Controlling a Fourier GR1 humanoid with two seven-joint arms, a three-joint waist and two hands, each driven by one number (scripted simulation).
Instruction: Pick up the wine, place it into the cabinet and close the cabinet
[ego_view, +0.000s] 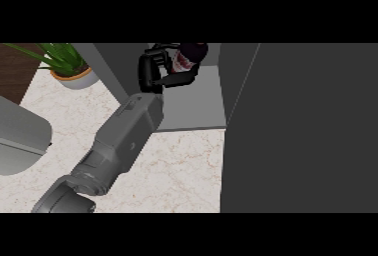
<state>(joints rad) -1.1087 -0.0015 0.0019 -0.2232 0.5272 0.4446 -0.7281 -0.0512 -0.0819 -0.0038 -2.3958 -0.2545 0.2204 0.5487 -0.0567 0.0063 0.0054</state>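
The wine bottle (189, 54), dark with a red-and-white label, is inside the open cabinet near the top of the head view. It is above the cabinet's pale grey shelf floor (198, 102). My left hand (151, 70) is shut on it, fingers curled round its left side and the thumb below it, so much of the bottle is hidden. The grey forearm (129, 130) runs up from the lower left. The cabinet door (310, 125) stands open, a large dark panel filling the right side. My right hand does not show.
A potted green plant (68, 65) in a white pot stands at the back left of the marble counter (177, 170). A rounded grey object (18, 140) sits at the left edge. A dark cabinet wall (118, 65) rises left of the hand.
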